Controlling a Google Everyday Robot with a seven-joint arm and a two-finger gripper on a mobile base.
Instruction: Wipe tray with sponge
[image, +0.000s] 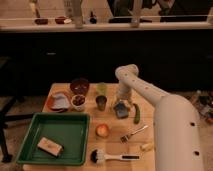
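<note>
The gripper (120, 103) hangs at the centre of the frame, pointing down from the white arm (145, 90), its jaws spread wide and holding nothing. The sponge (120, 111) lies flat on the wooden table (116, 144) directly beneath it, so the step in hand looks like the pickup. To do it well, I judge the gripper should come straight down, close across the pad's narrower sides and press low enough to catch a thin, soft thing without scraping the wood. The room around the sponge is tight. A dark cup (101, 103) stands just left of it, and a green vegetable (136, 114) lies just to the right, so a jaw set askew could nudge either one. Below these lie a fork and a round orange fruit (102, 130), which sits on the straight line toward the lower left. The tray (61, 116) fills the lower left of the frame, well apart from the sponge. Lifting clear before moving across seems the safer path, since it passes above the cup and fruit. The tray has raised sloping walls, so the descent should land inside the rim, not on it. A tan block (50, 146) rests on the tray floor toward its lower left, leaving the upper and right part bare for strokes. A brush (107, 157) lies just beyond the tray's lower right corner.
</note>
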